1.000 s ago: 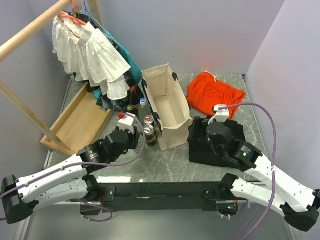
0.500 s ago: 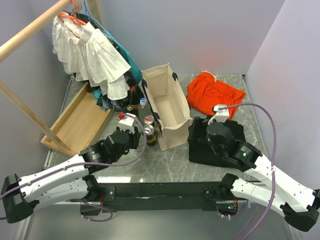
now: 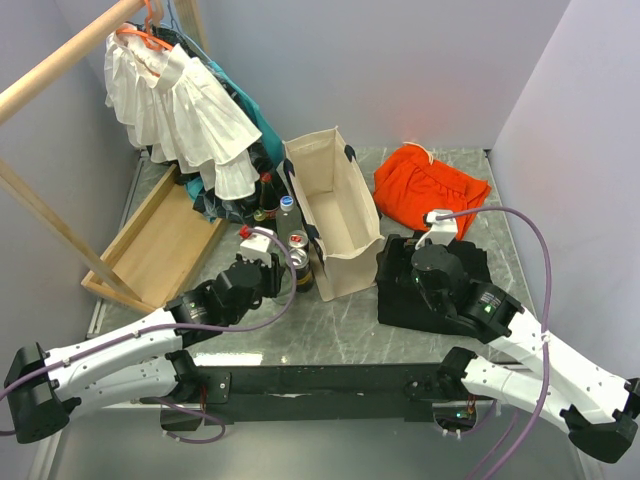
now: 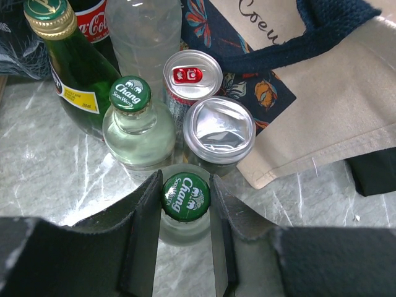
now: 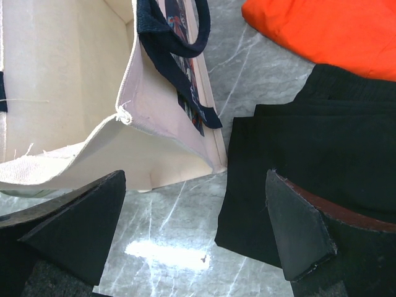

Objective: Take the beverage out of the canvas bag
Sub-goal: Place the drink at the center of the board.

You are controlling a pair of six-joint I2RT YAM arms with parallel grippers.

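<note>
Left wrist: left claw point(image 4: 185, 189) clamped on a green-capped bottle point(image 4: 185, 199). Sideways drag could topple the can point(image 4: 219, 131) just ahead.

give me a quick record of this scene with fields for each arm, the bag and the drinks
left gripper: shut on the cap end of a chang bottle, outside the bag
right gripper: open, holding nothing, by the bag's near corner
canvas bag: upright, mouth open, no drink visible inside from above
other drinks: second chang bottle, red-tab can, silver-top can, green bottle, clustered beside the bag
</note>
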